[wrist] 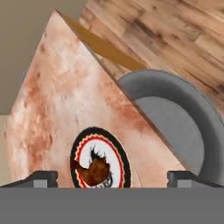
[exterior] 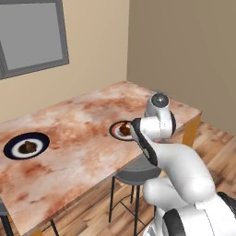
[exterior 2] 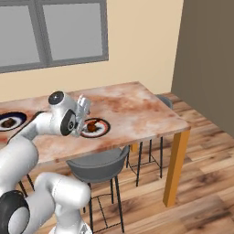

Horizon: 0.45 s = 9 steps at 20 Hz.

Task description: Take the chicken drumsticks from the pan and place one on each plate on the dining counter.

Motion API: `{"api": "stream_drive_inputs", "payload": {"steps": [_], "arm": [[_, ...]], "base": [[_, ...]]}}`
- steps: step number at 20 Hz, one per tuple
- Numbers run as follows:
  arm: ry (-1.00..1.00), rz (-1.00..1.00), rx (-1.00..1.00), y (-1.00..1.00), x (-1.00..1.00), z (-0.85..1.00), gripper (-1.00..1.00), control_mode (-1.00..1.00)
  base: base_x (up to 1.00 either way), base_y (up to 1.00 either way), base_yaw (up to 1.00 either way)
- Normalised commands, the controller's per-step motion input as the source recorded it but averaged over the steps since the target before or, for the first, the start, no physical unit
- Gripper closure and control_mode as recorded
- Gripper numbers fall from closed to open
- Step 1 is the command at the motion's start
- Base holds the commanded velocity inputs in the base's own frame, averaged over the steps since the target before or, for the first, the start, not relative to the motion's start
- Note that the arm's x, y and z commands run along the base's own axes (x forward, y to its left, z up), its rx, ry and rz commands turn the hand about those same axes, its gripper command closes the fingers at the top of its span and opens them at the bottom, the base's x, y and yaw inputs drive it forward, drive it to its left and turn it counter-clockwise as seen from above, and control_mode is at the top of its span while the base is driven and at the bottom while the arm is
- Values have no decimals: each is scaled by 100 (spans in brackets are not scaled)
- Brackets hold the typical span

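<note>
Presently, one drumstick [wrist: 94, 170] lies on the near plate [wrist: 119, 151], inside the white ring and slightly toward one side of it rather than dead centre. A second drumstick [exterior: 28, 147] sits in the middle of the far plate [exterior: 10, 146]. Both plates rest flat on the dining counter [exterior: 78, 124], well apart from each other, the near one close to the counter's long front edge. By my judgement the delivery is complete: one piece per plate, nothing between my fingers.

My gripper [wrist: 112, 177] hangs well above the near plate with its fingers [wrist: 43, 177] spread fully wide, the drumstick lying between and below them, not touching either as far as I can tell.

Risks noted:
- A low sideways pull-out could catch the meat with a fingertip and drag it off the plate. The piece is small and rounded and I expect it to roll readily.
- A low sweep could nudge the plate itself. It stands near the counter edge, and beyond that edge is a grey stool [exterior: 133, 175] and the wooden floor [exterior 2: 201, 183].
- My forearm [exterior 2: 43, 123] is raised well above the counter and the plates; a wide, low swing toward the far plate might brush it.

Recommendation: stay well above the counter, fingers kept apart, and turn away at this height.
</note>
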Motion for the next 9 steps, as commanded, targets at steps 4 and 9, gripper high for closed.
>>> {"api": "stream_drive_inputs", "payload": {"steps": [4, 9], "arm": [[14, 0, -41, -4, -100, 100, -100, -100], [2, 0, -17, -19, -100, 100, -100, -100]], "base": [[0, 0, 0], [0, 0, 0]]}}
